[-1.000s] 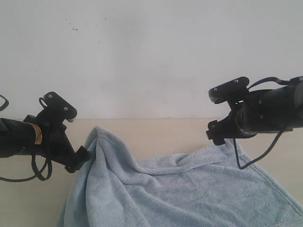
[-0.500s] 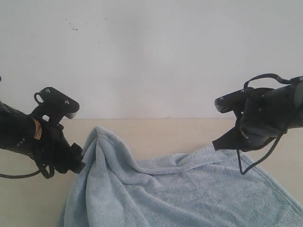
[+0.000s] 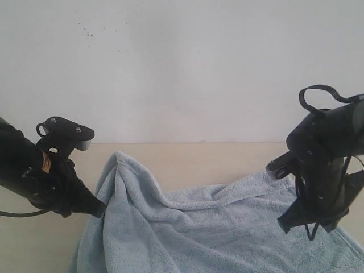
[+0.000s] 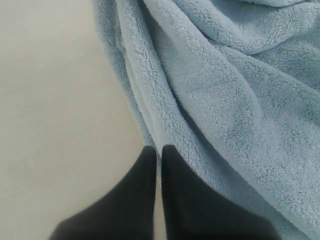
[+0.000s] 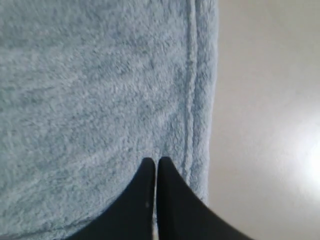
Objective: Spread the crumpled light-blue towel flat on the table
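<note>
**Towel partly flat, several raised folds left**

Towel (image 3: 216, 227) lies on the table (image 3: 187, 156), running off the near edge of the exterior view; its right side looks smooth, the stitched hem (image 5: 191, 75) straight; its far left corner stands bunched in a raised fold (image 3: 120, 170). Left gripper (image 4: 159, 150): jaws pressed together, tips at the cloth's edge, no terry visibly between them. Right gripper (image 5: 156, 161): jaws likewise pressed together, over the towel just inside the hem. To finish well, I would pinch the bunched corner low at its edge; draw it outward, close to the table; the other side probably needs pinning, or the whole cloth may slide.
</note>
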You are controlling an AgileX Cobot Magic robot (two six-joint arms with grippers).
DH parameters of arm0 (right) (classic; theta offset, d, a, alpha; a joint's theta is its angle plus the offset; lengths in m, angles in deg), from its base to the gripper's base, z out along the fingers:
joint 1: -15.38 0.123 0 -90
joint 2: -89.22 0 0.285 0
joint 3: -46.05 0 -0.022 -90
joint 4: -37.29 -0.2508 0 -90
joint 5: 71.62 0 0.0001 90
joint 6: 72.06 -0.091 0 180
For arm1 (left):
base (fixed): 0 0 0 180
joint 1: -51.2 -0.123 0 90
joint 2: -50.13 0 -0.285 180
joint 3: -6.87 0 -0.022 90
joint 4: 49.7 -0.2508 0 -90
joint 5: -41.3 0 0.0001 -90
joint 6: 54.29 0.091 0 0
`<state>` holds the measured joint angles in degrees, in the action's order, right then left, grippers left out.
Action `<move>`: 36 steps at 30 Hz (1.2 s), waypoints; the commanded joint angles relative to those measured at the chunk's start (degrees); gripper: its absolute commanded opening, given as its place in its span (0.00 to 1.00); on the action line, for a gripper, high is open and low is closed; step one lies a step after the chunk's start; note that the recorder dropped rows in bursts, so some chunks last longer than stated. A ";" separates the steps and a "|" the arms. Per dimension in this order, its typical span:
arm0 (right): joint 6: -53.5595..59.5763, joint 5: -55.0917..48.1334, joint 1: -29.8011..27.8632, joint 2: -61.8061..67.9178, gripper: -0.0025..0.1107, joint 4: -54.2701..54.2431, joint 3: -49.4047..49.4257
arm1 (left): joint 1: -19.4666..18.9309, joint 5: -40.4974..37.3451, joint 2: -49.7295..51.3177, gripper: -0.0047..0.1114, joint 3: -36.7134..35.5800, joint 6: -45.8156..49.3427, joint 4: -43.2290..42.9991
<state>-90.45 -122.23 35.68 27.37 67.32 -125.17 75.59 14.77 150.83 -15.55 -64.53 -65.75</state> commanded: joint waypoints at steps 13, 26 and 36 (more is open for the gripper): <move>6.17 8.66 -9.15 0.08 0.03 -8.76 8.24 | 0.29 4.30 -0.55 0.08 0.22 0.22 0.94; 4.80 8.04 -17.24 0.08 0.03 -9.09 11.29 | 0.29 4.03 -0.55 0.08 0.22 0.22 0.94; 4.44 4.06 -34.73 -0.06 0.03 -13.68 11.29 | 0.29 5.63 -0.55 0.08 0.22 0.39 0.84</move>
<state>-87.53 -119.24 2.38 27.22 54.67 -114.40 75.59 19.38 150.83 -15.55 -64.30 -65.36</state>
